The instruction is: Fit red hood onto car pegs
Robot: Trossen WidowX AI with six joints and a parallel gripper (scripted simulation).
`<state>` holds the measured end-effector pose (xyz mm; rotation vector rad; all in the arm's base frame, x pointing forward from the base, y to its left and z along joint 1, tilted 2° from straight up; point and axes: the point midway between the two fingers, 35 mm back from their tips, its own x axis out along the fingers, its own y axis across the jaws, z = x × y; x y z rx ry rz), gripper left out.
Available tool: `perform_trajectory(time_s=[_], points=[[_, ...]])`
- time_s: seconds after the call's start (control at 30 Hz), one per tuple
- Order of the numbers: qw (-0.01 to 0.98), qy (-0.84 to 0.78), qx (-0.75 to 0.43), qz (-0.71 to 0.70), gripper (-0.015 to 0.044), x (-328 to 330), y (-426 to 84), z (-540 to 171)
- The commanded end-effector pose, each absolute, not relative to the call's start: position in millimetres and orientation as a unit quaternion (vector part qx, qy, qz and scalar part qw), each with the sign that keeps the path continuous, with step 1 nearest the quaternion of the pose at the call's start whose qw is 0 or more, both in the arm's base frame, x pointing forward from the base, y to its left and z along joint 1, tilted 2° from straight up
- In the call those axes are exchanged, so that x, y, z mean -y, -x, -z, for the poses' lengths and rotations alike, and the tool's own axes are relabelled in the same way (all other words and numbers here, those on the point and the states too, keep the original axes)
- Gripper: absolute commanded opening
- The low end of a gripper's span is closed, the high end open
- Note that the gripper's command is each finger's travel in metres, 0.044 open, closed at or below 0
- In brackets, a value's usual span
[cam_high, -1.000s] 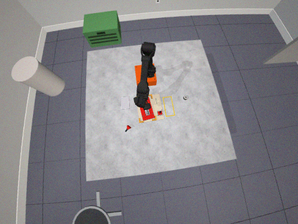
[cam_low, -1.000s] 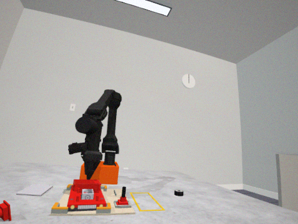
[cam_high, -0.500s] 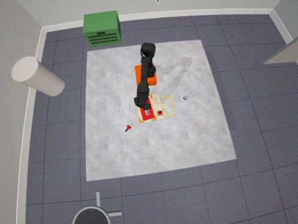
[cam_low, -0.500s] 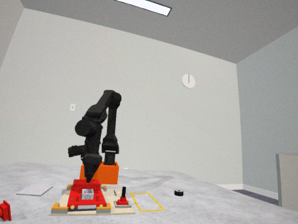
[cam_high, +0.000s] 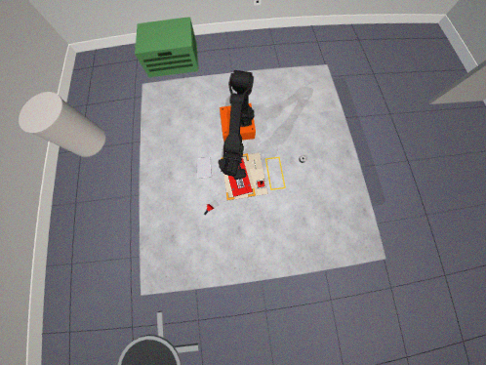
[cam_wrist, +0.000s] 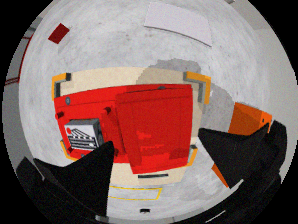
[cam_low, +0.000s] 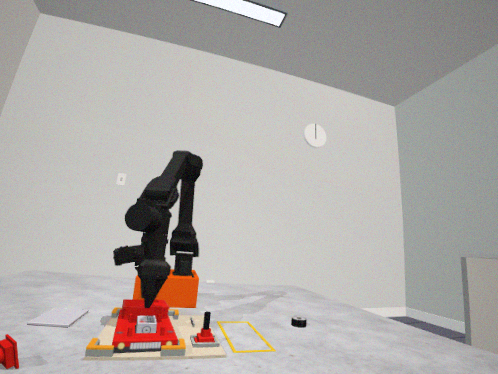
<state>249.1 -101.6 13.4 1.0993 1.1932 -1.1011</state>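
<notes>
The red chassis [cam_low: 122, 336] [cam_wrist: 92, 97] sits in the beige jig [cam_high: 260, 172] [cam_low: 182, 327] [cam_wrist: 110, 75]. Its engine block [cam_high: 240, 182] [cam_low: 146, 325] [cam_wrist: 81, 136] is bare, with small dark-red pegs by it. A raised, flat-topped red shell [cam_wrist: 157, 112], seemingly the hood, is over the rear half, beside the engine. Whether it is loose or part of the body I cannot tell; no corner holes show. My gripper [cam_low: 148, 306] [cam_wrist: 158, 140] is open and empty, pointing down close over that shell, its fingertips on either side of it in the wrist view.
A small red base with a black post [cam_high: 261, 183] [cam_low: 205, 334] stands on the jig's side. A yellow outline [cam_high: 282, 173] and a black disc [cam_high: 303, 158] [cam_low: 299, 322] lie beyond. A white pad [cam_high: 204, 167] [cam_low: 60, 317] and a red object [cam_high: 210, 208] lie on the other side.
</notes>
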Motion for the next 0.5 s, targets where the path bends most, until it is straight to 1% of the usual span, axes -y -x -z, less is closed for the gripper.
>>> perform_trajectory(time_s=[0.0, 0.47], points=[[0.555, -0.467, -0.508, 0.466, 0.0440, 100.6, -248.1, -9.9], [0.555, -0.466, -0.508, 0.466, 0.0440, 101.0, -248.4, -3.0]])
